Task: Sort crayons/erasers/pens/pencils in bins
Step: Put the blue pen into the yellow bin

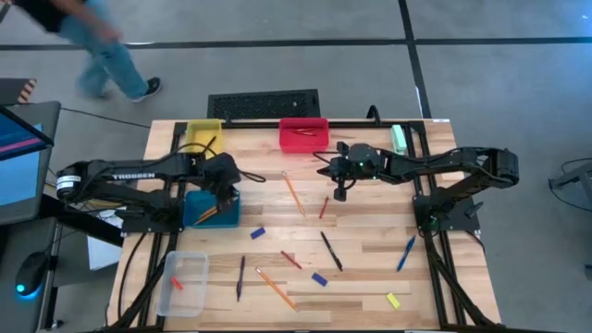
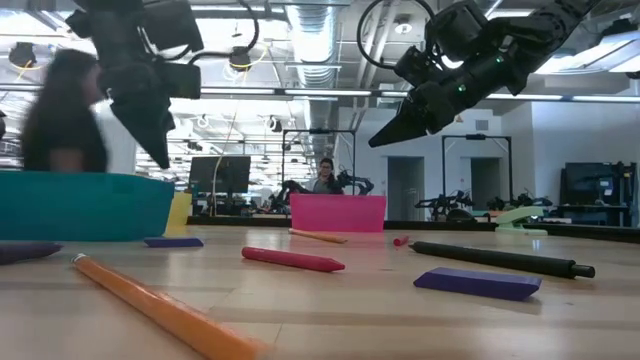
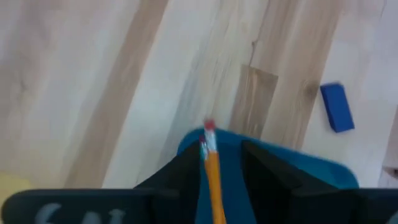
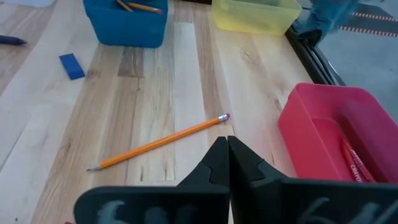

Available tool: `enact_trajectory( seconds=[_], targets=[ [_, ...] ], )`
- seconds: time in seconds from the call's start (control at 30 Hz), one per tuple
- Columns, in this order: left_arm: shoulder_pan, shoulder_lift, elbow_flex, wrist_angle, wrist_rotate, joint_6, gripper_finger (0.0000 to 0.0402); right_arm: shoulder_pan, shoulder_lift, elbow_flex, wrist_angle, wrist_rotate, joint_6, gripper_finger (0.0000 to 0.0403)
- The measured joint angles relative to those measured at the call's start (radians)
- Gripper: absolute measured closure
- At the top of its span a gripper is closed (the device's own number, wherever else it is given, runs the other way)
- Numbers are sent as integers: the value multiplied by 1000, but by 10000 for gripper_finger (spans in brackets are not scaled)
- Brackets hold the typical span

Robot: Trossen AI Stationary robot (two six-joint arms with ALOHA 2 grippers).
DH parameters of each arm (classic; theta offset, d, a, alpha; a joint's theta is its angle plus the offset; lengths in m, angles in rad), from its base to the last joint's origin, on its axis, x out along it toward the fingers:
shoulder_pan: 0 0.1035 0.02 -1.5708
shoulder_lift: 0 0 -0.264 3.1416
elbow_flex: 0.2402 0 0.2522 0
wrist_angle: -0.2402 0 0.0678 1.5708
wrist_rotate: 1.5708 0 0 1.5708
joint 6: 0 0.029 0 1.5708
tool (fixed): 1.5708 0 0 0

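Now we are releasing 1 pencil (image 3: 212,177) into the teal bin (image 1: 226,218).
Left gripper (image 1: 219,188) fingers are parting around it; right gripper (image 4: 227,149) is hovering closed, empty.

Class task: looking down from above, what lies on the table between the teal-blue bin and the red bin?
In the high view, the stretch of table between the teal-blue bin and the red bin holds an orange pencil; only the left gripper hangs above the teal-blue bin's edge.

Dark arms (image 1: 139,176), white TROSSEN lettering
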Motion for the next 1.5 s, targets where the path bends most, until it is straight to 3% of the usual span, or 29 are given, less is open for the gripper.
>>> enact_trajectory(
  seconds=[0.2, 0.4, 0.53, 0.7, 0.8, 1.0, 1.13, 1.3, 1.5],
  targets=[
    [45, 0, 63, 52, -14, 64, 294, 0, 0, 0, 0, 0, 0, 395],
    [166, 0, 66, 84, 42, 114, 345, 0, 0, 0, 0, 0, 0, 395],
    [248, 0, 66, 120, -7, 114, 391, 0, 0, 0, -1, 1, 0, 395],
    [284, 0, 65, 214, -90, 126, 396, 0, 0, 0, -3, 13, 22, 395],
    [285, 0, 40, 355, -97, 125, 400, 0, 0, 0, -2, 54, 85, 397],
    [280, 0, -105, 769, 72, 156, 401, 0, 0, 0, -6, 61, 211, 399],
    [281, 0, -211, 1010, 117, 170, 401, 9, 0, 3, -30, 108, 302, 400],
    [281, 0, -301, 1194, 117, 123, 401, 46, 0, 85, -273, 260, 403, 397],
    [280, 0, -358, 1289, 115, 83, 401, 109, -1, 177, -529, 280, 541, 394]
  ],
)
